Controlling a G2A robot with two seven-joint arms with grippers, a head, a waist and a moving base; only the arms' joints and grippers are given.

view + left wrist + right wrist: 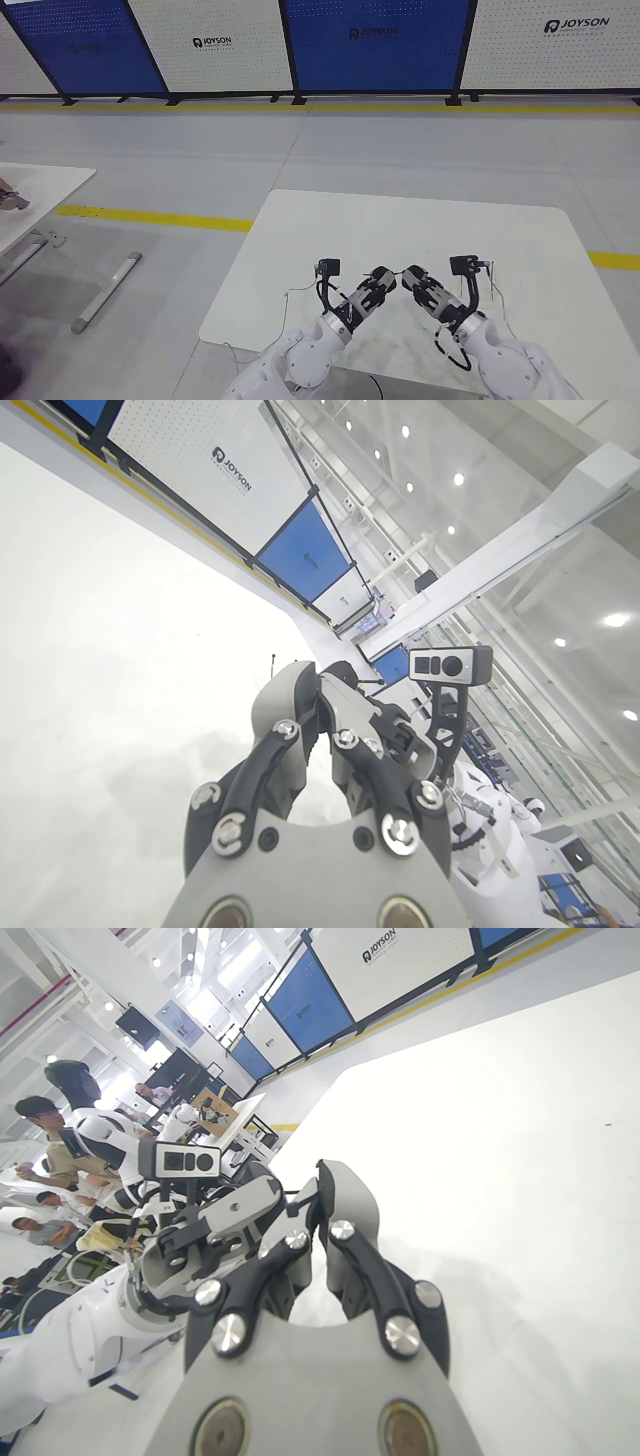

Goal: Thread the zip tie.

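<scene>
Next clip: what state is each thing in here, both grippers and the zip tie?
left gripper: shut on the zip tie.
right gripper: shut on the zip tie, fingertips close to the left gripper's.
zip tie: held by both grippers over the white table; threaded or not, cannot tell.

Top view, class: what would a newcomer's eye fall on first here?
The left gripper and the right gripper meet tip to tip over the near part of the white table. Both look shut on a thin black zip tie, seen between the left one's fingers.
</scene>
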